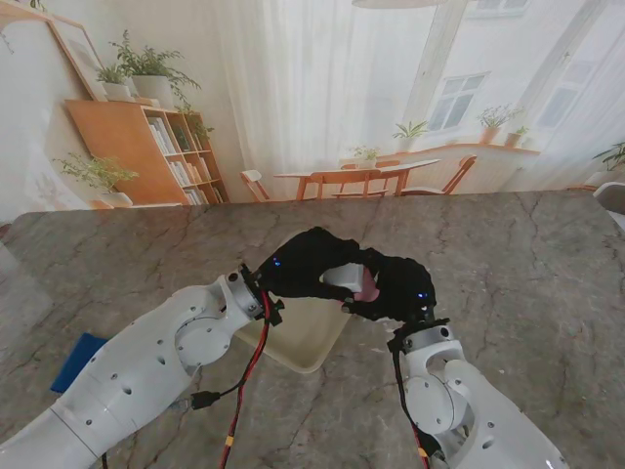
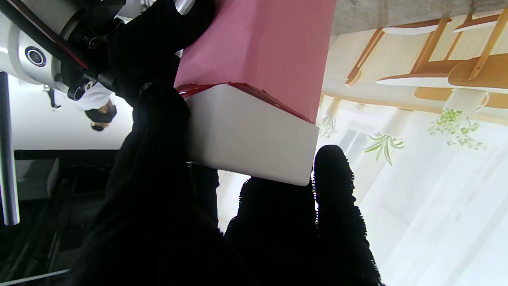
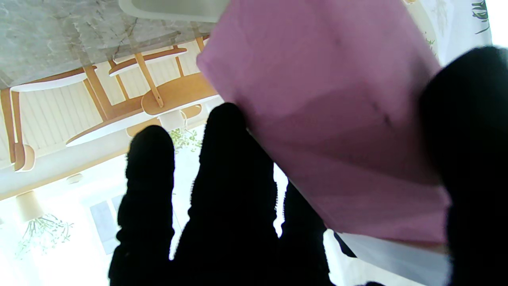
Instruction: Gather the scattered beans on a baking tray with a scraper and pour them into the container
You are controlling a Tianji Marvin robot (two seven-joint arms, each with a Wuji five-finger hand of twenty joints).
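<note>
**Both robot hands meet on the scraper above the tray**

Nearest to the robot, the two white arms rise toward the middle of the table (image 1: 508, 264). The left robot hand (image 1: 298, 266) and the right robot hand (image 1: 395, 285), both in black gloves, come together in the air, and between them sits the scraper (image 1: 359, 283), a pink blade with a white handle part. In the left wrist view the left fingers (image 2: 333, 178) press on the white part (image 2: 250, 139), so this robot hand grips the scraper. In the right wrist view the right fingers (image 3: 234, 159) and thumb close around the pink blade (image 3: 329, 131), so this robot hand seems to grip it too.

The scraper looks light, thin and smooth, probably stiff plastic with some bend in the blade. It could slip in the fabric gloves. The thicker white part appears to be the better place to hold, with the pink edge kept free.

Just behind and under the hands lies the cream baking tray (image 1: 303, 337), flat on the table. Beans are not visible on it, and no container can be made out. A blue object (image 1: 78, 360) lies at the left, near the left arm.
</note>
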